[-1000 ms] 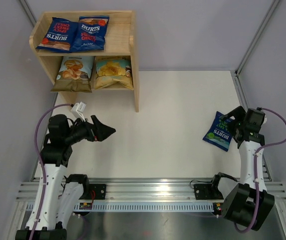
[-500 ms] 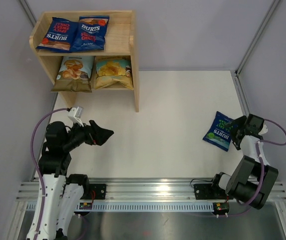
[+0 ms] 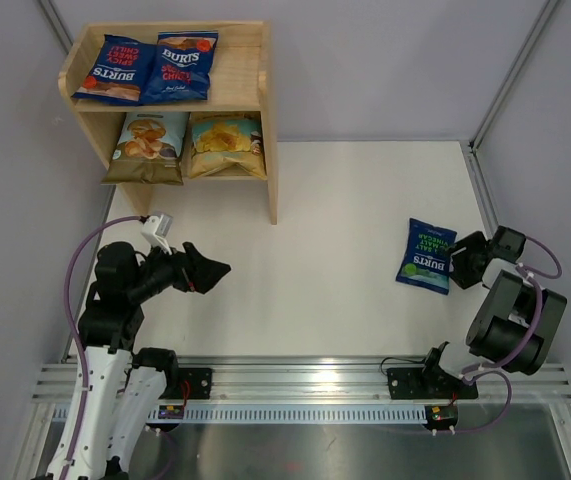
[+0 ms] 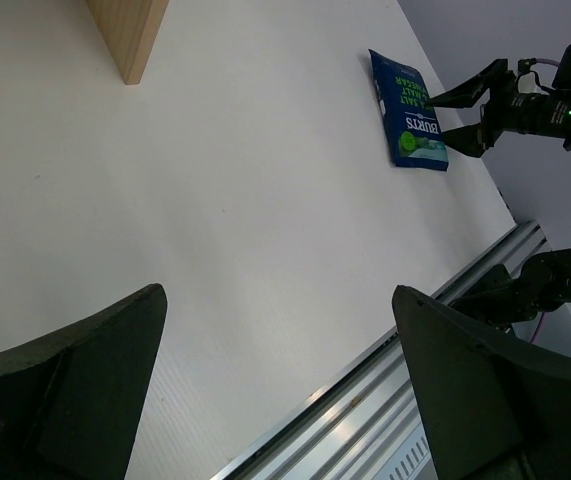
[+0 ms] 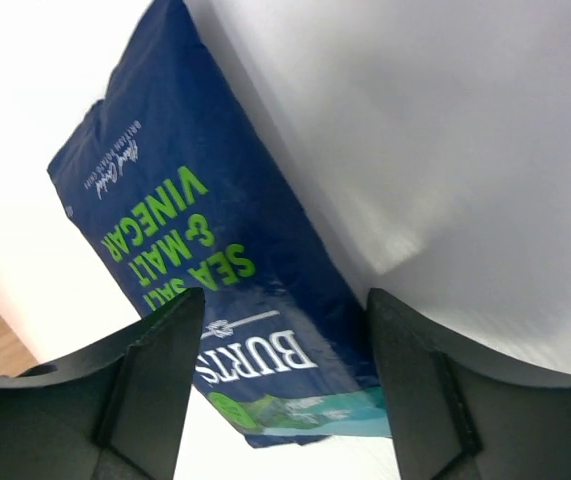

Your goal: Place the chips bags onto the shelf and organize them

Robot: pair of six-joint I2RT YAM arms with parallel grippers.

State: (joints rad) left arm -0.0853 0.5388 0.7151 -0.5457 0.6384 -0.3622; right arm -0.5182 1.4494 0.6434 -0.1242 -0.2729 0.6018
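The pine shelf (image 3: 250, 85) stands at the back left. Two dark-blue Burts bags with red lettering (image 3: 117, 70) (image 3: 183, 66) lie on its top. The light-blue cassava bag (image 3: 148, 143) and the yellow chips bag (image 3: 225, 143) fill the lower tier. A dark-blue Burts bag with green lettering (image 3: 426, 255) (image 5: 215, 260) (image 4: 410, 125) lies flat on the table at the right. My right gripper (image 3: 459, 260) (image 5: 285, 300) is low at its right edge, jaws open, with the bag's end showing between the fingers. My left gripper (image 3: 215, 270) (image 4: 280, 300) hovers open and holds nothing.
An aluminium rail (image 3: 295, 385) runs along the table's near edge. Grey walls close in on three sides, with the right wall near my right arm (image 3: 510, 310). The shelf's lower corner (image 4: 130, 35) shows in the left wrist view.
The green-lettered bag has slid a little left and turned more upright. My right arm has folded down toward the table and its jaws have narrowed slightly. The left arm has barely shifted.
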